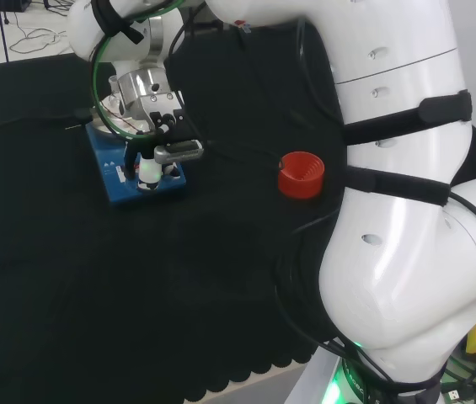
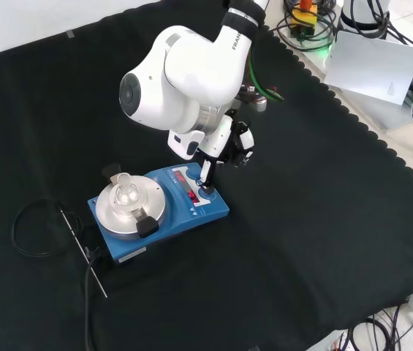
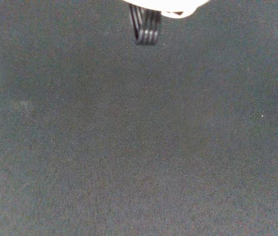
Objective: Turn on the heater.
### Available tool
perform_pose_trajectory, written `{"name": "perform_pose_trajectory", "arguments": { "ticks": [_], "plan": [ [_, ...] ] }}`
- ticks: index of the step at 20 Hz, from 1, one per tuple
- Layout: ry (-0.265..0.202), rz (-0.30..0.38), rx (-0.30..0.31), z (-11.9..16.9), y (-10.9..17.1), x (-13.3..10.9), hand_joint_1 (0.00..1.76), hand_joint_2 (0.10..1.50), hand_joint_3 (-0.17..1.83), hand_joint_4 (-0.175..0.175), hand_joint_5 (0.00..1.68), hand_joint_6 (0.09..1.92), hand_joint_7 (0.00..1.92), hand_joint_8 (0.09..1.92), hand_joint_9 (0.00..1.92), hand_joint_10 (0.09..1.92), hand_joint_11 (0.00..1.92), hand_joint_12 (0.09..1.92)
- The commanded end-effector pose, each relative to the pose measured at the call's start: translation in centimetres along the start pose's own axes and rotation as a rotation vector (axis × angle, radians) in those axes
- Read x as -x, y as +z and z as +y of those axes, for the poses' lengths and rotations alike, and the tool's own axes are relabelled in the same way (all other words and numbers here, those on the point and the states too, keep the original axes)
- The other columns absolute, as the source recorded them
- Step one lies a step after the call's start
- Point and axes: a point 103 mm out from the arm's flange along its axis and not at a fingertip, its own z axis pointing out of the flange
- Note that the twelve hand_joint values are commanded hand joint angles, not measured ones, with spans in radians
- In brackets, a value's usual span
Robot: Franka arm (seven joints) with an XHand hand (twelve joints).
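A blue heater (image 2: 164, 208) sits at the centre left of the frame on the black-clothed counter (image 2: 316, 219). A small clear flask (image 2: 124, 194) stands on its round silver plate (image 2: 130, 210). The robot hand (image 2: 221, 146) comes down from the white arm above, one straight finger (image 2: 207, 178) touching the heater's front panel. A black cable (image 2: 34, 227) loops at the left.
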Motion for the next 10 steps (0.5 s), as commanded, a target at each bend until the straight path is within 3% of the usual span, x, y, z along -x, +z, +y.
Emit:
{"name": "perform_pose_trajectory", "arguments": {
  "ticks": [1,10],
  "plan": [
    [-0.001,0.000,-0.003,-0.02,0.09,0.08,1.42,0.69,1.05,-0.075,0.28,0.50,1.59,1.52,1.66,1.56,1.25,1.37],
    [-0.001,-0.001,-0.004,-0.11,0.07,0.09,1.41,0.69,1.05,-0.075,0.29,0.51,1.59,1.52,1.66,1.56,1.25,1.37]
  ]
}}
